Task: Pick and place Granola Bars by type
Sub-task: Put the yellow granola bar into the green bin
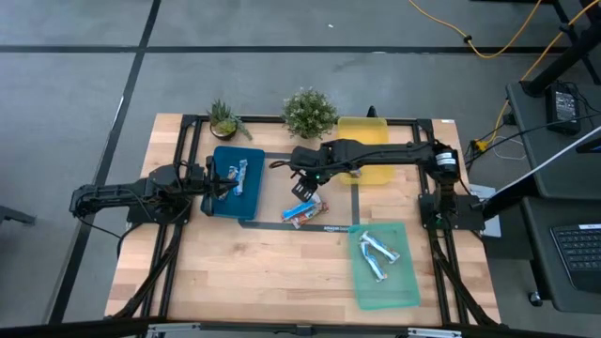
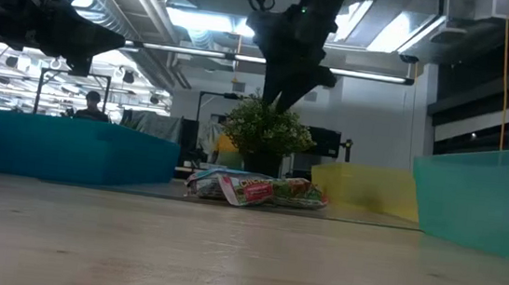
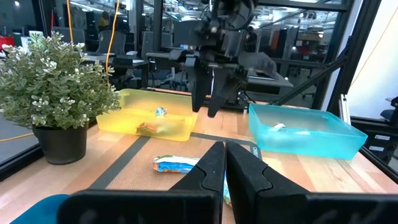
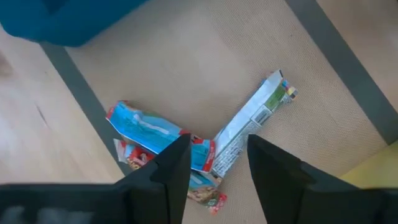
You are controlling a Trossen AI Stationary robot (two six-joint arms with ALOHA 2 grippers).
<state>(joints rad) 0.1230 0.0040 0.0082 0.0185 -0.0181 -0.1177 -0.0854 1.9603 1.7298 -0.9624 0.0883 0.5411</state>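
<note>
My right gripper hangs spread above the middle of the table, fingers parted with nothing between them, and right below lies a little cluster of Granola Bars: a silvery-white one angled away, a blue one lying across blue-and-orange-red ones underneath, all on the tan mat between dark tape lines. From above, that loose pile sits on the mat in the centre, just beside the blue tray, where more bars already rest. My left gripper waits over that blue tray, its fingers pressed nearly together and empty. Looking outward, the yellow tray lies just behind my right arm, and it has something small in it that I can't quite make out; the green tray sits nearer the front right edge with silvery-blue bars inside. The wooden tabletop is pale planks, framed by black rails. Two potted plants stand at the far edge. Beyond the table, at tabletop level, I see bright ceiling lights, workbenches, and a person seated far back. Yellow cables trail on the grey floor.
</note>
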